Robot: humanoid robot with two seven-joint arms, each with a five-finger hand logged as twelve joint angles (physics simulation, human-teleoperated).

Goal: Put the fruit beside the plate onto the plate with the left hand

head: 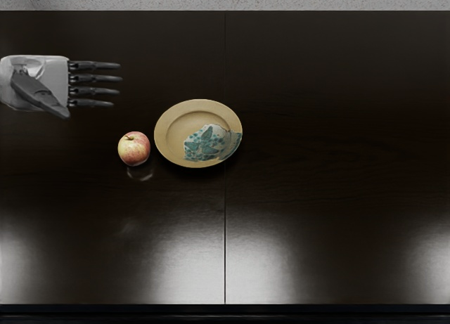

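Observation:
A red and yellow apple (133,148) rests on the dark table just left of a tan plate (184,124). The plate carries a teal patterned patch on its right side. My left hand (95,83) enters from the left edge, above and to the left of the apple, well apart from it. Its fingers stretch straight out to the right, spread and holding nothing. The right hand does not appear in the head view.
The dark glossy table (316,197) fills the picture, with a thin seam (225,232) running down its middle. A pale wall strip runs along the far edge. Bright reflections lie near the front edge.

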